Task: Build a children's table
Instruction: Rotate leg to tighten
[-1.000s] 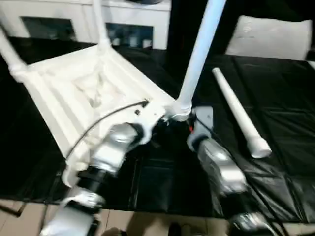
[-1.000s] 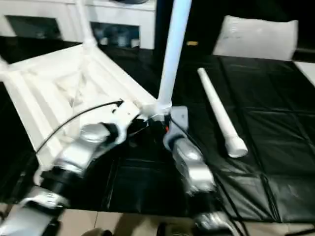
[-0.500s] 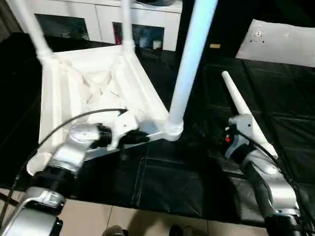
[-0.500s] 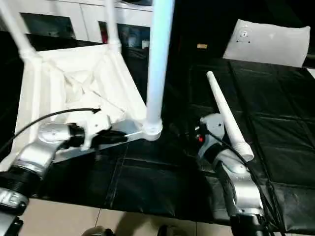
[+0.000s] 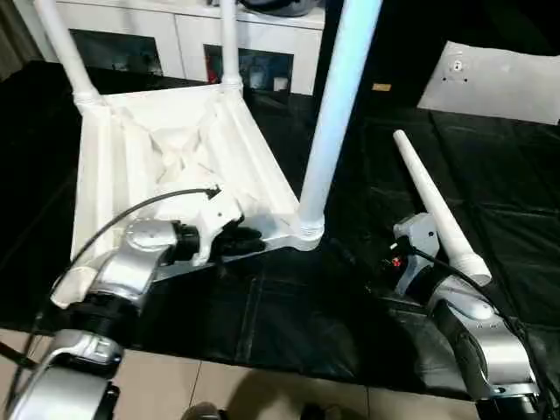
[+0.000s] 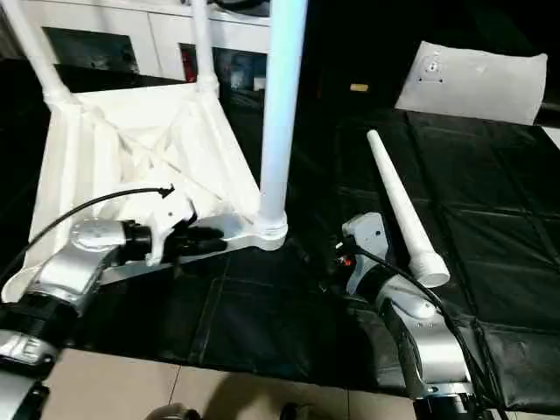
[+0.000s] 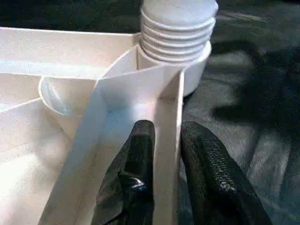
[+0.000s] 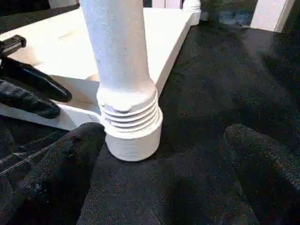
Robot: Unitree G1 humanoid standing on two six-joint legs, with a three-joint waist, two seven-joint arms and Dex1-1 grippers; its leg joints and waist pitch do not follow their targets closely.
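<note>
Children's table (image 5: 166, 157): white all over, underside ribbed and cross-braced, upright legs (image 5: 337, 105) white with ringed threads at the socket; loose leg (image 5: 433, 206) white; cover under it (image 5: 289, 306) black, creased into squares. Forearms (image 5: 131, 267) silver, fingers (image 7: 140, 173) black and textured; cabinet (image 5: 175, 35) white with dark glass doors; flat panel (image 5: 494, 74) white; floor (image 5: 219, 385) beige tile.

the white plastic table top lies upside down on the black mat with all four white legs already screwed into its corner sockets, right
Not quite: three long tapered white legs stand in the corner sockets of the white plastic table top, which lies upside down on the black mat. The fourth white leg lies loose on the mat beside it, as the right eye view shows.
</note>
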